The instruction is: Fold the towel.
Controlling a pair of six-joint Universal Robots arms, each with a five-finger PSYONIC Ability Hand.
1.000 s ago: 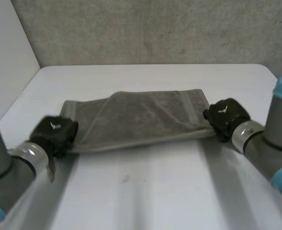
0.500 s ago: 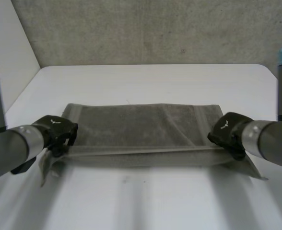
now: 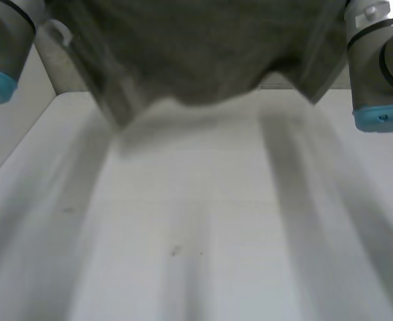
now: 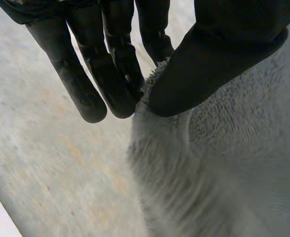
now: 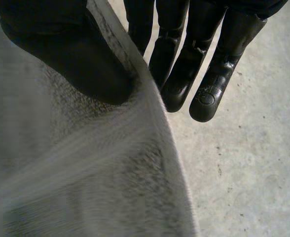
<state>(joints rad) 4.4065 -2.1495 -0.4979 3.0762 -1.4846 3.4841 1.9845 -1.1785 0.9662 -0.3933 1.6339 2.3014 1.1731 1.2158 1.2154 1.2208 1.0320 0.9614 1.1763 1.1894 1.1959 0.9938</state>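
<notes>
Grey terry-cloth towel (image 3: 196, 60) hangs spread in the air above the white table (image 3: 203, 241), blurred, held up between the two arms. Left hand (image 4: 209, 64): thumb pinches the towel's edge against straight fingers (image 4: 110, 74). Right hand (image 5: 76, 59): same pinch on the opposite edge.

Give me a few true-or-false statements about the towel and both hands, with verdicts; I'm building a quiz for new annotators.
1. The left hand pinches the towel between thumb and fingers. True.
2. The towel lies flat on the table. False: it hangs in the air above it.
3. The right hand is open, off the towel. False: it pinches the towel's edge.
4. The left arm and right arm flank the hanging towel. True.
</notes>
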